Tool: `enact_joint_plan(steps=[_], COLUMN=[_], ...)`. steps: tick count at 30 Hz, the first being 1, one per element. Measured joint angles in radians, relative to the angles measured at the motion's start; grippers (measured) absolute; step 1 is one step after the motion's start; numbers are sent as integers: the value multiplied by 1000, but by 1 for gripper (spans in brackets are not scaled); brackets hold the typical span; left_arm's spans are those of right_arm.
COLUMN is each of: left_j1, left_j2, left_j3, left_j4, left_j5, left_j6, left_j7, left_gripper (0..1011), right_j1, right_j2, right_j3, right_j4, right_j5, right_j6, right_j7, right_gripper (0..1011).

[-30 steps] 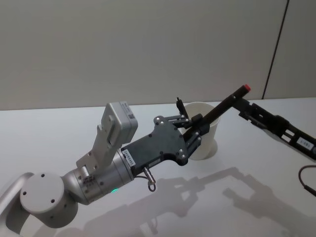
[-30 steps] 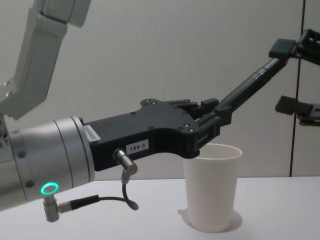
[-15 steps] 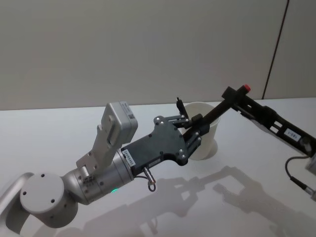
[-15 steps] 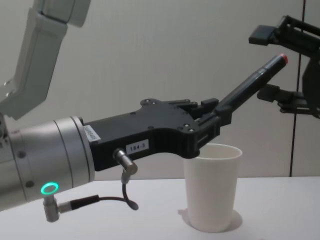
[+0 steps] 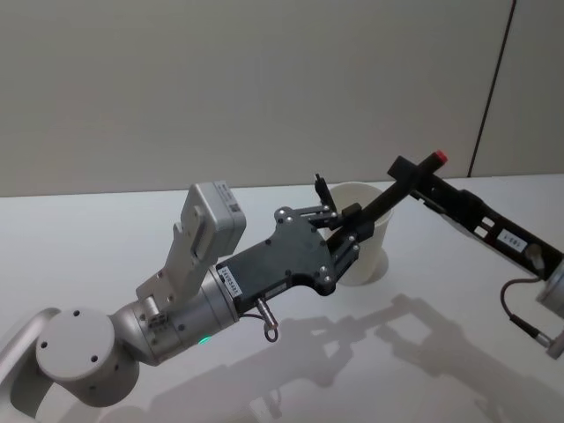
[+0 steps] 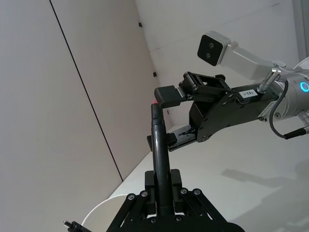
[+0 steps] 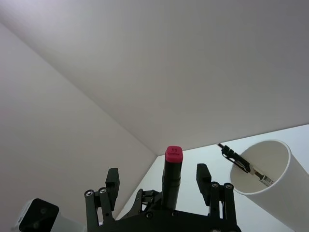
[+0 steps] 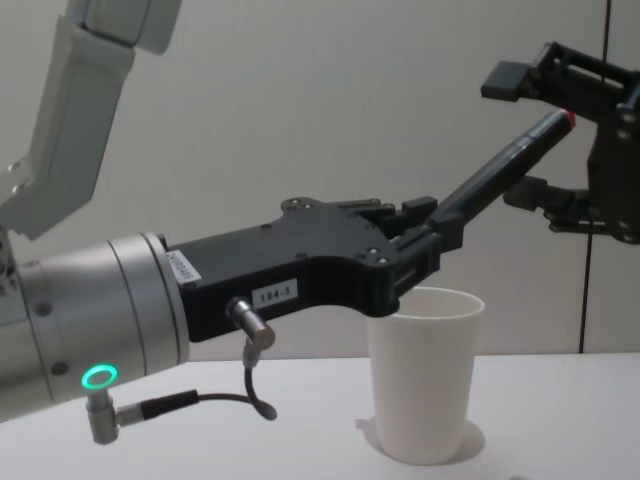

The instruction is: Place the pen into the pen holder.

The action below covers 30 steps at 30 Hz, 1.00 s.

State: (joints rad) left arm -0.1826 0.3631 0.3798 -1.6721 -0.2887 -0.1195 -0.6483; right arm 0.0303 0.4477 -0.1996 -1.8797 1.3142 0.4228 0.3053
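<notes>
Head view: at frame centre the left gripper (image 5: 348,231) is clamped on the lower end of the black pen (image 5: 388,196). The pen slants up and right across the white pen holder (image 5: 374,260), which stands on the table (image 5: 106,229). The right gripper (image 5: 419,172) reaches in from the right edge toward the red-capped tip.

Left wrist view: the right gripper's spread fingers (image 6: 166,95) bracket that tip without touching it.

Right wrist view: the red cap sits centred in the wide gap, with the holder at lower right.

Chest view: the pen is held just above the holder's rim, not inside.

This looks like a handover; next, the right jaws should close on the cap end before the left lets go
</notes>
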Motion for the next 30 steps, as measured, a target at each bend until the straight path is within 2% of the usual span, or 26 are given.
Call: enact_joint_plan(steps=[26,30], left_j1=[0,0], left_j2=[0,0], left_j3=[0,0], left_j4=[0,0], left_j5=[0,0], left_j6=[0,0], left_j7=[0,0], left_gripper=[189,189], right_j1=[17,19], right_j2=[2,2], right_j3=[-33,-36], right_j4=[13,15], right_j5=[-4,-5], right_j6=[-38,-40], right_j7=[-23,-25], right_gripper=[1002,917])
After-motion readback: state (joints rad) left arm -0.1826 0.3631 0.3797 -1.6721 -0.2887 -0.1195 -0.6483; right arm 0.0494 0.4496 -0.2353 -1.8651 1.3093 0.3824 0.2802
